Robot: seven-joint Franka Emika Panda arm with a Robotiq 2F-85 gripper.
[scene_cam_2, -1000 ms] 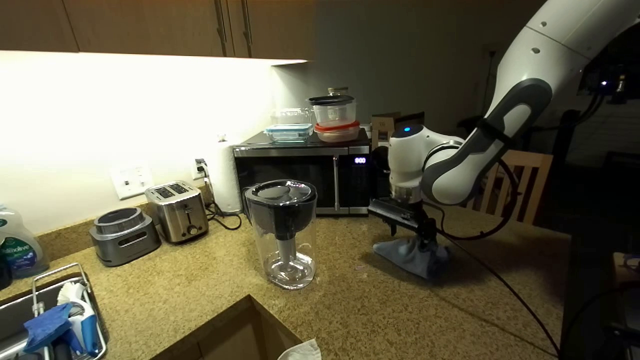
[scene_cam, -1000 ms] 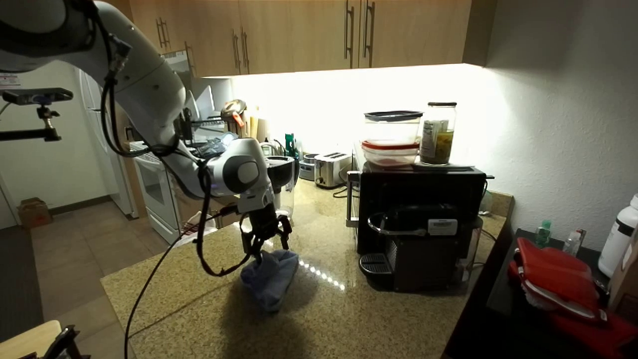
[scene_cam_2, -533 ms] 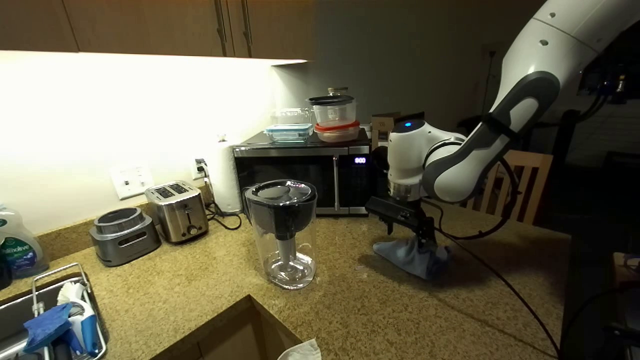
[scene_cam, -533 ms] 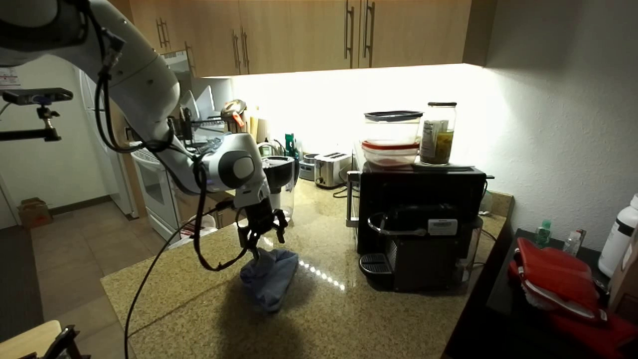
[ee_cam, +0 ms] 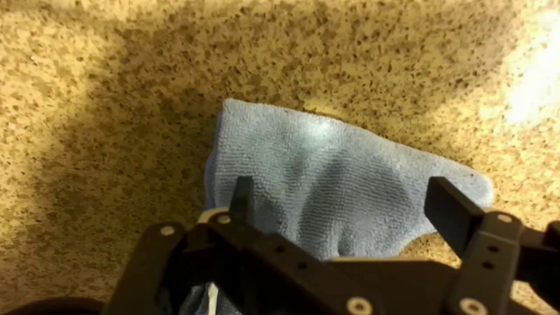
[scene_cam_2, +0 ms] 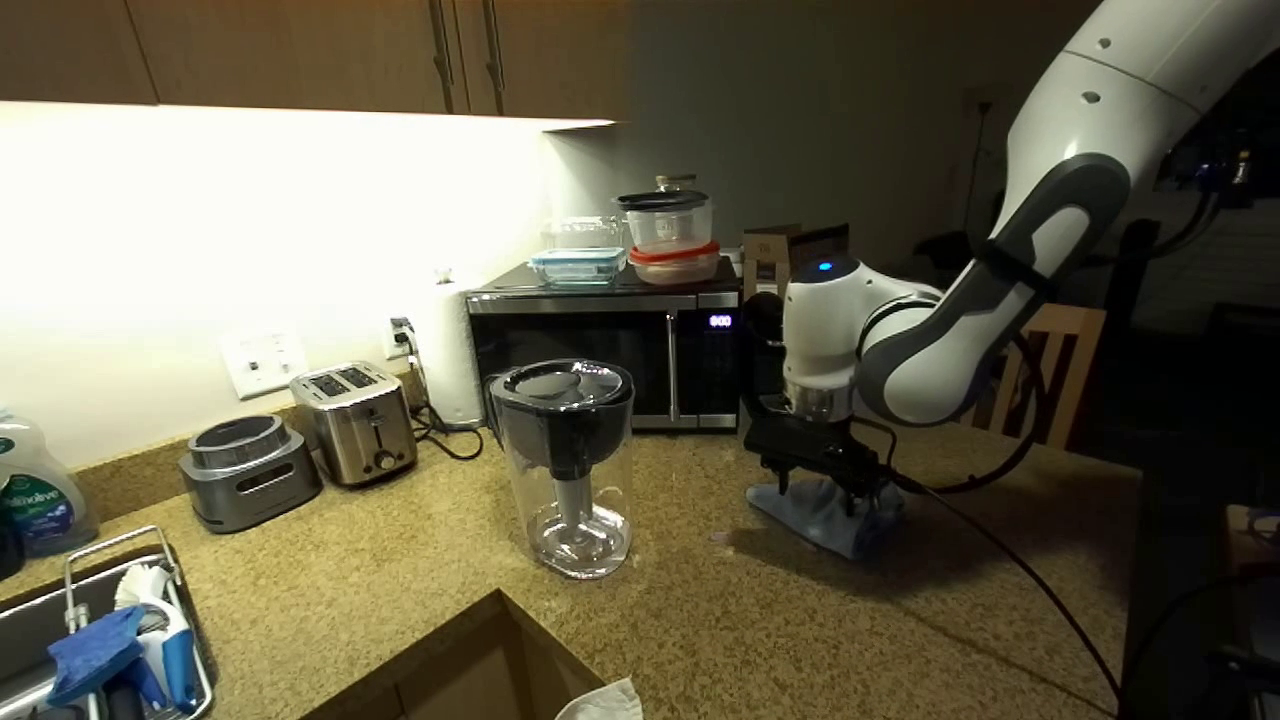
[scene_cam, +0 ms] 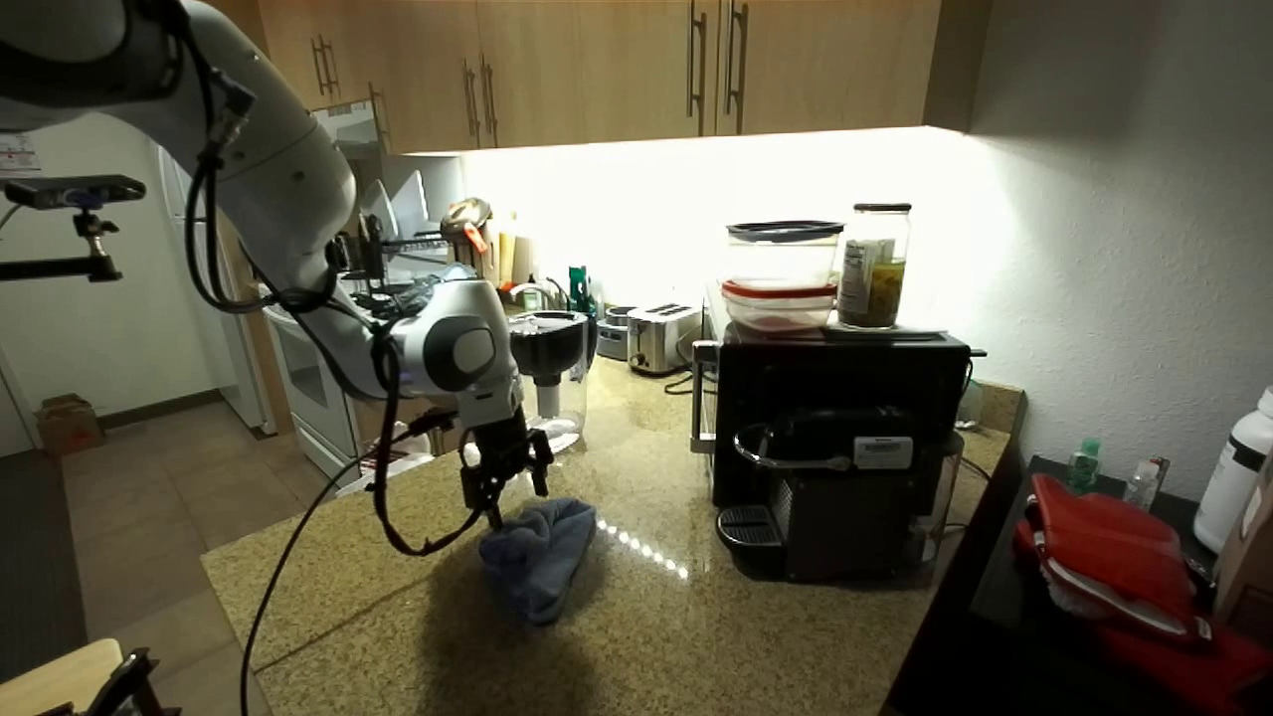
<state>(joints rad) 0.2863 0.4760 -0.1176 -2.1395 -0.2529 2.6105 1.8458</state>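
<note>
A blue-grey cloth lies crumpled on the speckled stone counter, seen in both exterior views. Right over it my gripper points downward with its jaws wide apart. In the wrist view the cloth spreads beneath and between the two black fingers, which grip nothing. One fingertip is close to the cloth's raised fold in an exterior view; whether it touches cannot be told. The gripper body hides the cloth's near part in the wrist view.
A water pitcher stands near the counter's inner corner. Behind are a microwave with food containers on top, and a black coffee machine. A toaster is by the wall. The arm's cable trails over the counter edge.
My gripper has shifted slightly left in the exterior view showing the coffee machine, rising a little and then sinking back toward the cloth. The cloth stays in place; the jaws remain open.
</note>
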